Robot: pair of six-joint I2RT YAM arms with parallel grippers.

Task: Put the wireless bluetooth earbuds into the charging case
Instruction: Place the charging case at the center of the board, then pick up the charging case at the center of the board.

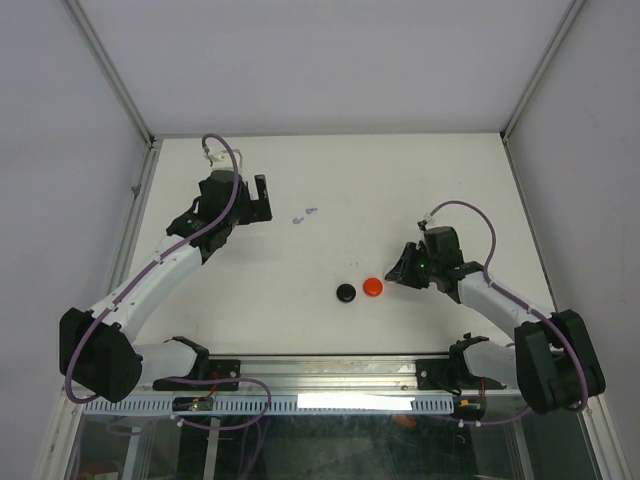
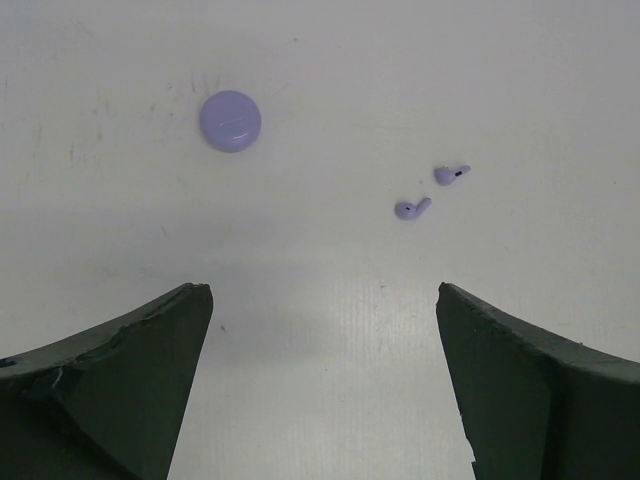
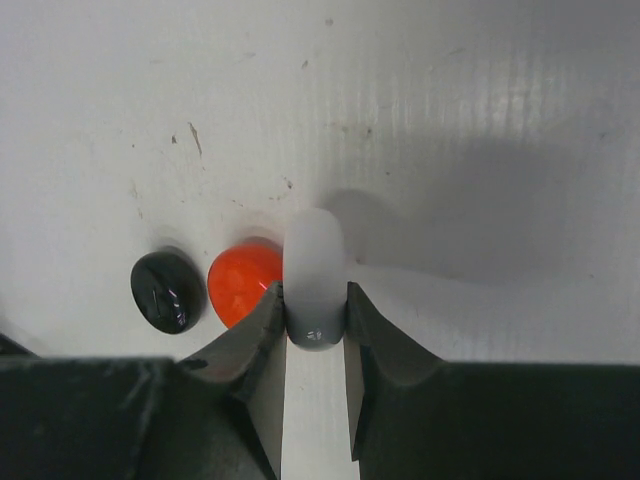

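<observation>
- Right wrist view: we see the right claw (image 3: 312, 300) nearly closed. Its two dark fingers (image 3: 252, 335) pinch a white rounded object (image 3: 315, 250) from both sides.
- The object stands out ahead of the fingertips, and its lower end looks grey in the shadow between them. We cannot tell for certain whether it is a case or something else.
- Just left of the left finger lies the red case (image 3: 240, 280). The fingertip overlaps its edge in this view, and we cannot tell whether they touch.
- The black case (image 3: 168, 290) lies beside the red one, on the side away from the claw, with a narrow gap between them.
- In the left wrist view, the left claw (image 2: 322, 295) stands wide open and holds nothing. Only the white surface (image 2: 320, 380) shows between its fingertips.
- Ahead of that claw, toward the right-hand finger, the two lavender earbuds (image 2: 412, 208) lie on the surface close together but not touching. Their short stems point up and to the right in the picture.
- Farther ahead, toward the left-hand finger, the round lavender case (image 2: 230, 120) lies flat. It is closed and well apart from the earbuds.
- In the top external view, the earbuds lie between the two arms, nearer the left claw. The black and red cases lie side by side near the right claw, the red one closer to it.
</observation>
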